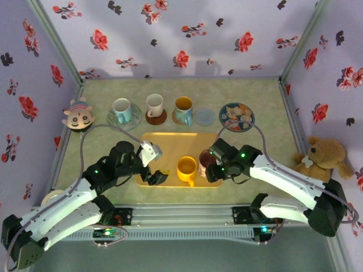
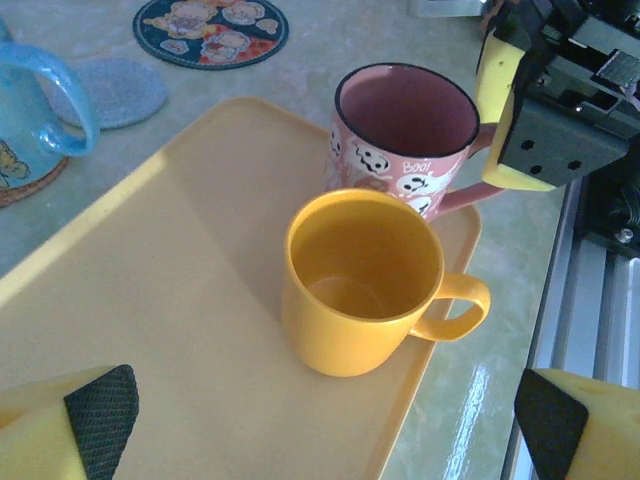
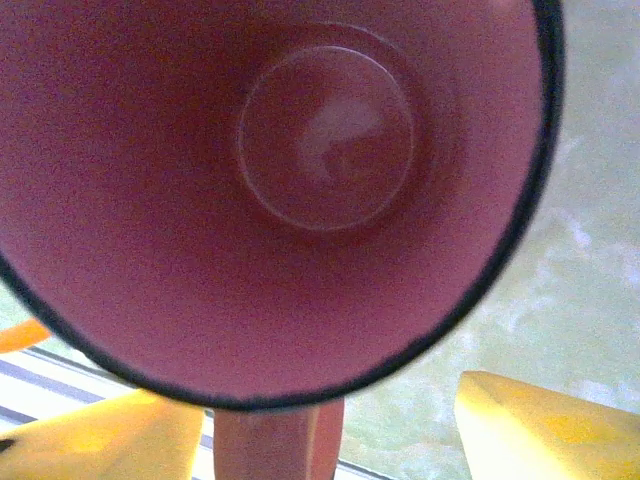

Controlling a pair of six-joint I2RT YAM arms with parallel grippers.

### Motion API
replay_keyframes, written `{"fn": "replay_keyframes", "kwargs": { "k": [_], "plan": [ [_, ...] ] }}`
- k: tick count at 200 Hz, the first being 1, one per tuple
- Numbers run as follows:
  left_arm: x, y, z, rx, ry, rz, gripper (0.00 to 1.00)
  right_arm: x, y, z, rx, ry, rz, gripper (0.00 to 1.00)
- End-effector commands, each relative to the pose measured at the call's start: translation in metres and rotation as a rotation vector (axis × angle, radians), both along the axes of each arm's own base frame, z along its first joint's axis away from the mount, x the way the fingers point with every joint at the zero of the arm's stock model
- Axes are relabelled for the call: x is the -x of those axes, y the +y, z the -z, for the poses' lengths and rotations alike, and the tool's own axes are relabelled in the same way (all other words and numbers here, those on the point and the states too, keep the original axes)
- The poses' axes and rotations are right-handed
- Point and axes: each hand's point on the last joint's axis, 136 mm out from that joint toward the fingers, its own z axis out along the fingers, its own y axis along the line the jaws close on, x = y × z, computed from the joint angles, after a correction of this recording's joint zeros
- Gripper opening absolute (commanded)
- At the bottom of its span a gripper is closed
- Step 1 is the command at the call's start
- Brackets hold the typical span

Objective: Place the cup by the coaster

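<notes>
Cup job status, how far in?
Done: three back-row mugs sit on coasters. In hand: right tool straddles the handle of the pink ghost-print ceramic mug, not clamped; mug stands on the yellow plastic tray. To do: carry it to the bare pale blue round coaster or the dark cartoon-print coaster; yellow plastic mug waits.

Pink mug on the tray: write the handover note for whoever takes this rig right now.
Left gripper: open, empty, over the tray near the yellow mug.
Right gripper: open, fingers either side of the handle of the pink mug, not clamped.
Both mugs stand on the tray; the blue coaster and cartoon coaster behind it are bare.
Done: handle lined up. To do: grip, lift, set the pink mug by a bare coaster.
</notes>
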Motion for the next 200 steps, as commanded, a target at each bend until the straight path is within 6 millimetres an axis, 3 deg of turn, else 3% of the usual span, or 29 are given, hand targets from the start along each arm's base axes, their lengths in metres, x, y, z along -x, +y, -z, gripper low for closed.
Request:
{"fn": "replay_keyframes", "kwargs": {
  "k": [1,119,140,164,200],
  "plan": [
    [-0.002,-0.004,-0.002,0.028,-0.006,-0.025,1.00,-0.005,0.006,0.004,0.003,-0.012,-0.007,0.64],
    [-0.002,-0.007,0.004,0.014,-0.013,-0.051,1.00,-0.008,0.005,0.012,0.035,-0.021,-0.030,0.39],
    [-0.001,-0.006,0.008,0.012,-0.016,-0.049,1.00,-0.009,0.003,0.013,0.045,-0.024,-0.027,0.38],
    [-0.001,-0.005,0.010,0.012,-0.017,-0.053,1.00,-0.010,0.002,0.013,0.054,-0.028,-0.024,0.47],
    [-0.006,-0.005,0.008,0.028,-0.039,-0.073,1.00,-0.009,0.006,0.020,0.069,0.008,-0.040,0.46]
  ]
}}
